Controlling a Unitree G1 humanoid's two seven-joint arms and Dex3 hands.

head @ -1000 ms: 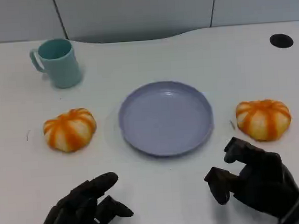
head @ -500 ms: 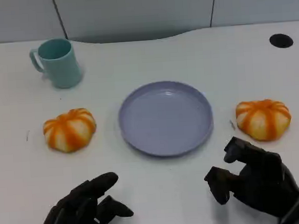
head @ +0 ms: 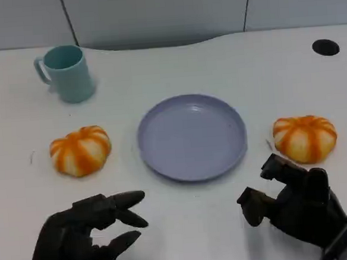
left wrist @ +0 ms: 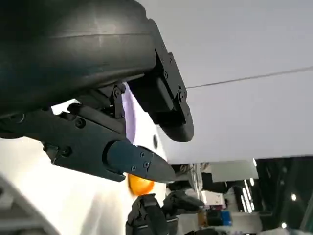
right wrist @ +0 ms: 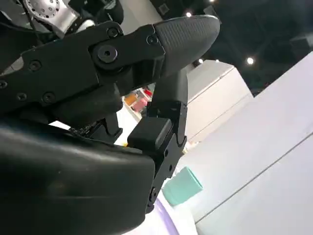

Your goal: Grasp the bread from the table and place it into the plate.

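Note:
A purple plate (head: 192, 137) lies empty at the table's middle. One orange-striped bread bun (head: 81, 149) sits to its left and a second bun (head: 305, 137) to its right. My left hand (head: 85, 234) hovers near the front edge, below the left bun, fingers spread and holding nothing. My right hand (head: 295, 208) hangs just in front of the right bun, fingers bent but apart, empty. In the left wrist view the left hand's fingers (left wrist: 137, 161) point past a sliver of plate (left wrist: 129, 117) toward the far bun (left wrist: 139, 183).
A teal mug (head: 68, 72) stands at the back left, also seen as the mug (right wrist: 182, 185) in the right wrist view. Dark round holes (head: 325, 47) mark the table's back corners. White tabletop separates the plate from each bun.
My left hand has risen and turned, its fingers staying as far apart as before. The right hand has barely shifted. Buns, plate and mug have not moved.

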